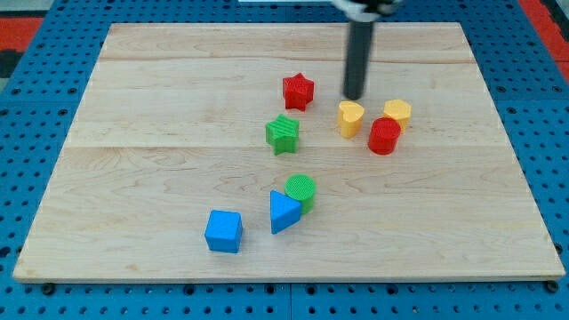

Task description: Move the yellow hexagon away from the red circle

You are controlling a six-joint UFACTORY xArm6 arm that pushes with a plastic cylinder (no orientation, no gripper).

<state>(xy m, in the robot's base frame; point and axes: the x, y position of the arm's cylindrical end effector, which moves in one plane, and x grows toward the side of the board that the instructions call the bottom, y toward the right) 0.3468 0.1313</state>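
Observation:
The yellow hexagon (pixel 397 113) sits at the view's right of centre, touching the upper right of the red circle (pixel 384 136). A second yellow block, heart-shaped (pixel 350 117), lies just left of the red circle. My tip (pixel 355 96) is the lower end of the dark rod, just above the yellow heart and up-left of the yellow hexagon, a short gap from both.
A red star (pixel 299 91) and a green star (pixel 283 133) lie left of my tip. A green circle (pixel 301 189), a blue triangle (pixel 284 212) and a blue cube (pixel 223 231) sit lower down. The wooden board (pixel 133 133) rests on blue pegboard.

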